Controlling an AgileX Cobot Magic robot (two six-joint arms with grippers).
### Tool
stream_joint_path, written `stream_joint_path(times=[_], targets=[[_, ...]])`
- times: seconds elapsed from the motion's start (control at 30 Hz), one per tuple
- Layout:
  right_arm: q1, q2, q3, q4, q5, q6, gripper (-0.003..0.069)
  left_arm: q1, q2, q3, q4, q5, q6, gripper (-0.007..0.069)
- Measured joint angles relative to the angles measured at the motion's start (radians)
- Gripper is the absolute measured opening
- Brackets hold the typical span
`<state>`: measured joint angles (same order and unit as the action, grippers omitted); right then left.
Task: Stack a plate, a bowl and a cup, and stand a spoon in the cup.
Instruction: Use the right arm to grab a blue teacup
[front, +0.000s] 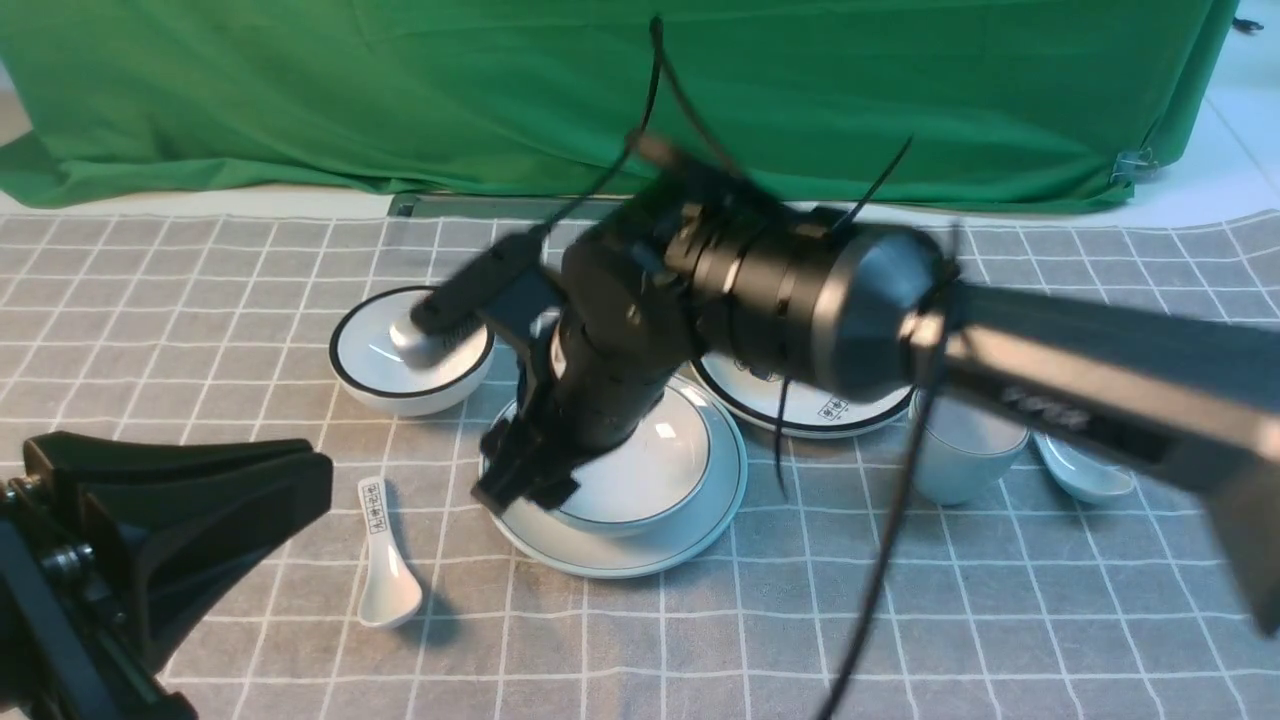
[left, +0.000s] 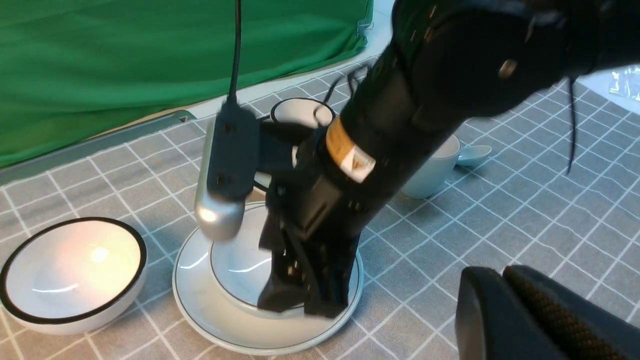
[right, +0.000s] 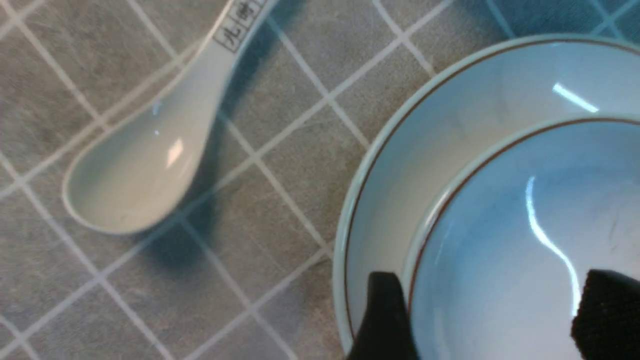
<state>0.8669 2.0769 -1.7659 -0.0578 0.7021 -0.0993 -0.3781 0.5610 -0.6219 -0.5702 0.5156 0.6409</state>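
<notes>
A white printed spoon (front: 385, 560) with black characters on its handle lies on the grey checked tablecloth (front: 1000, 620) to my left, its scoop end toward me. Further back on that side sits a deep bowl (front: 375, 365), white with a thick black rim. Right of the middle, a black-rimmed plate (front: 800, 402) with small printed figures lies flat. A green cloth (front: 300, 90) hangs behind the table.

Grey checked cloth (front: 1000, 620) carries plate (front: 640, 555), black-rimmed bowl (front: 370, 365), printed spoon (front: 388, 585), figured plate (front: 820, 410), cup (front: 960, 460), plain spoon (front: 1085, 475).
</notes>
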Motion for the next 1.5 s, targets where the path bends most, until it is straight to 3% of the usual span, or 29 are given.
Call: stream_joint_path(times=[0.2,0.33,0.5,0.7,0.9,1.3,1.4,1.5], targets=[[-0.008,-0.176,-0.006,-0.077,0.257,-0.105,0.0515,0.000,0.000,0.000,-0.002,0.018,0.006,0.0017],[-0.101,-0.256,0.054,-0.143,0.424,-0.088,0.0515,0.000,0.000,0.000,-0.003,0.021,0.009,0.0017],[-0.272,-0.288,0.228,-0.154,0.409,-0.064,0.0515,0.000,0.000,0.000,-0.026,0.024,0.036,0.0017],[-0.411,-0.263,0.305,-0.071,0.245,-0.067,0.0515,0.000,-0.001,0.000,-0.029,0.022,0.057,0.0017],[-0.452,-0.229,0.305,-0.015,0.140,-0.077,0.0515,0.000,-0.001,0.000,-0.029,0.015,0.066,0.0017],[-0.454,-0.130,0.305,0.003,0.121,-0.103,0.0509,0.000,-0.001,0.000,-0.029,0.014,0.074,0.0017],[-0.454,-0.110,0.305,0.003,0.112,-0.109,0.0429,0.000,-0.001,0.000,-0.029,0.014,0.075,0.0017],[-0.454,-0.105,0.305,0.003,0.105,-0.109,0.0281,0.000,-0.001,0.000,-0.029,0.014,0.075,0.0017]])
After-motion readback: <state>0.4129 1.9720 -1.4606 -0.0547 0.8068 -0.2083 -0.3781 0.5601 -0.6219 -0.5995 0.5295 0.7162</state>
